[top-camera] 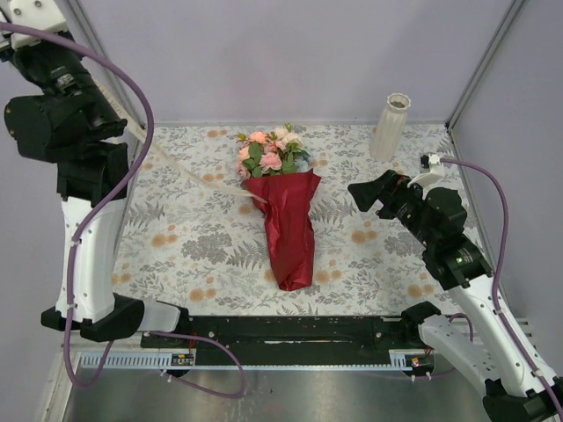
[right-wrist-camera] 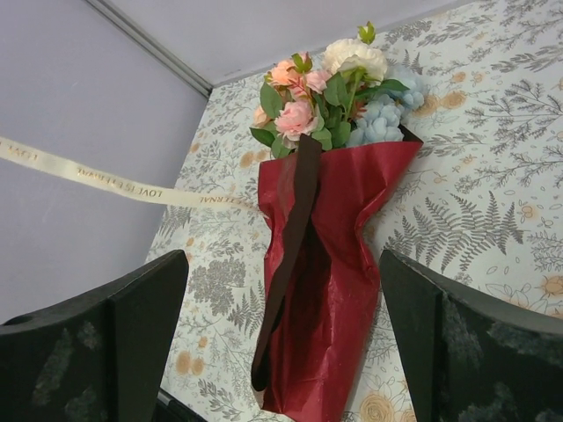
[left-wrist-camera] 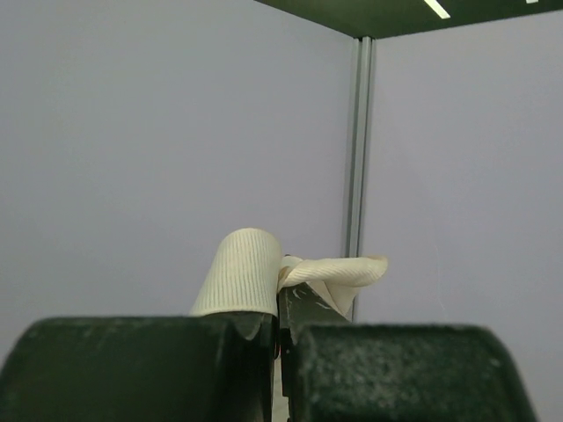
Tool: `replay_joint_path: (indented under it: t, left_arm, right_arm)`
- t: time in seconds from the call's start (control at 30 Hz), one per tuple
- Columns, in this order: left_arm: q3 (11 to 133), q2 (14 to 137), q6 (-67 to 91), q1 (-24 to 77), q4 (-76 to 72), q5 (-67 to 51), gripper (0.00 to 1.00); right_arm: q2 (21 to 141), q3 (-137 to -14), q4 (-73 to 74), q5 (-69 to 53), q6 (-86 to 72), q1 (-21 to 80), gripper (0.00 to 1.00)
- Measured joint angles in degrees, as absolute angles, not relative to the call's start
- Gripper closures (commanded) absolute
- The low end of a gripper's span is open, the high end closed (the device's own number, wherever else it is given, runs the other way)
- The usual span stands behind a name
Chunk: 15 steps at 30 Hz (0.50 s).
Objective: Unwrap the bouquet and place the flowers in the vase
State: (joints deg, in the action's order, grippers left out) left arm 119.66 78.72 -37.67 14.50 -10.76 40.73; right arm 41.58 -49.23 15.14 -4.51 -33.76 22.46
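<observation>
The bouquet lies on the patterned tablecloth in dark red wrapping paper, with the flowers pointing to the far side. A cream ribbon stretches taut from the wrap up and to the left. My left gripper is shut on the end of that ribbon, held high at the far left on the raised left arm. Just right of the bouquet hovers my right gripper, open and empty, its fingers aimed across the wrap. The vase stands upright at the far right.
Grey walls close in the table at the back and on both sides, with a metal post at the far right corner. The black base rail runs along the near edge. The right arm reaches in from the near right.
</observation>
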Motion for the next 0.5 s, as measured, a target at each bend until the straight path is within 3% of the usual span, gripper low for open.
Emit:
replay_joint_path:
  t: [0.27, 0.5]
  left_arm:
    - [113.4, 73.49, -37.08, 13.91, -13.17, 40.45, 1.0]
    - [106.43, 77.97, -27.03, 13.87, -2.5, 39.66, 1.0]
  right_arm:
    - [41.76, -50.35, 15.4, -6.17, -33.32, 22.46, 0.01]
    - [39.94, -49.04, 15.46, -7.18, -33.3, 22.46, 0.02]
